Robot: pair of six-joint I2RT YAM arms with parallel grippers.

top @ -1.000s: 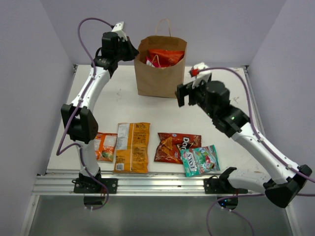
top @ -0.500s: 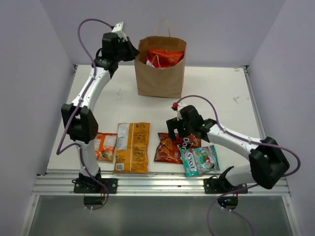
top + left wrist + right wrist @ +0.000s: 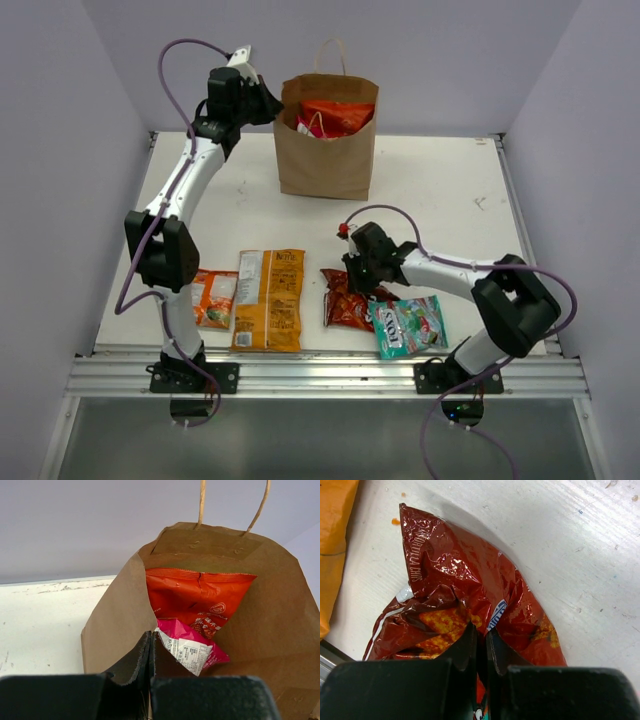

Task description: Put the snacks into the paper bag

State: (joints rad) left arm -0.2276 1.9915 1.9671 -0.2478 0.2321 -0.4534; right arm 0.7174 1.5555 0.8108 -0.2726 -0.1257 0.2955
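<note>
Where the tabletop [image 3: 440, 190] meets its near edge: four snacks lie in a row.
Row, left to right: small orange packet [image 3: 214, 298], tall yellow-orange packet [image 3: 269, 298] just beside it, dark red Doritos packet [image 3: 350, 305], and teal-green packet [image 3: 410, 327] touching the Doritos packet's right side.
Right arm [image 3: 450, 272]: stretched low over the tabletop from the right, its tip down on the Doritos packet.
State of the right jaws: almost fully closed, pinching a raised fold in the middle of the dark red Doritos packet [image 3: 455, 575]; the foil is crumpled around the pinch, and the packet rests on the tabletop.
Paper bag [image 3: 325, 160]: stands upright at the far middle of the tabletop, mouth open, well apart from the row.
Inside the bag: a red packet [image 3: 200, 595] stands against the far wall, and a pink-silver packet [image 3: 187, 642] sits in front of it.
Left arm [image 3: 190, 185]: raised high, reaching to the bag's top left corner.
State of the left jaws: closed flat together on the near left rim of the paper bag [image 3: 265, 610], with paper between them.
</note>
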